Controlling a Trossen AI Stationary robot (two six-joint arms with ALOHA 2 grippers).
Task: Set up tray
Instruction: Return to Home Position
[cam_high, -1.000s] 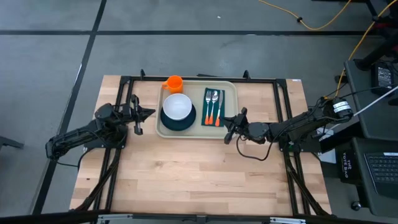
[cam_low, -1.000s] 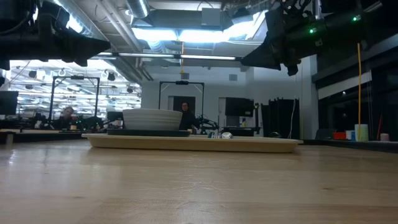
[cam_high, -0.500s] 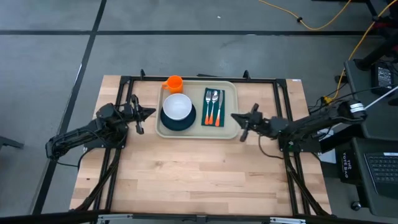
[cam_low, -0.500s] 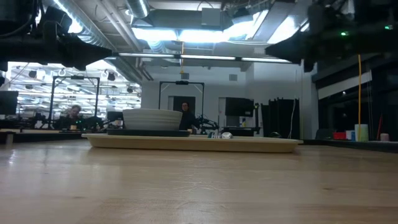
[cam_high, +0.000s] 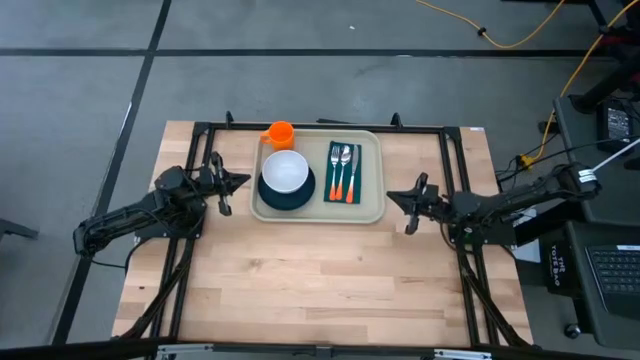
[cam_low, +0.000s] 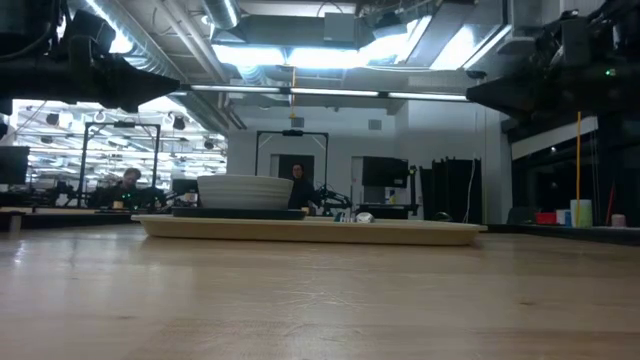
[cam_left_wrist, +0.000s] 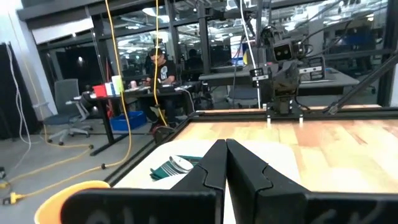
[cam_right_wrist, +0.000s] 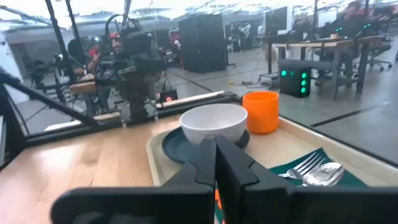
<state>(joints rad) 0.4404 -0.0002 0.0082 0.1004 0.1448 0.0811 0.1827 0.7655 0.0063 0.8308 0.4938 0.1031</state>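
Tray (cam_high: 316, 212): laid flat on the desk (cam_high: 300, 280), at the middle of its far edge.
Load: white bowl (cam_high: 286, 171) is set on a dark plate (cam_high: 286, 194), toward the desk's left edge. Orange cup (cam_high: 279, 134) is stood behind it. Green napkin (cam_high: 331, 150) with cutlery (cam_high: 344, 172) is laid toward the right edge.
Left claw (cam_high: 243, 181): pressed together, nothing held, just beside the tray.
Right claw (cam_high: 391, 194): pressed together, nothing held, just beside the tray.
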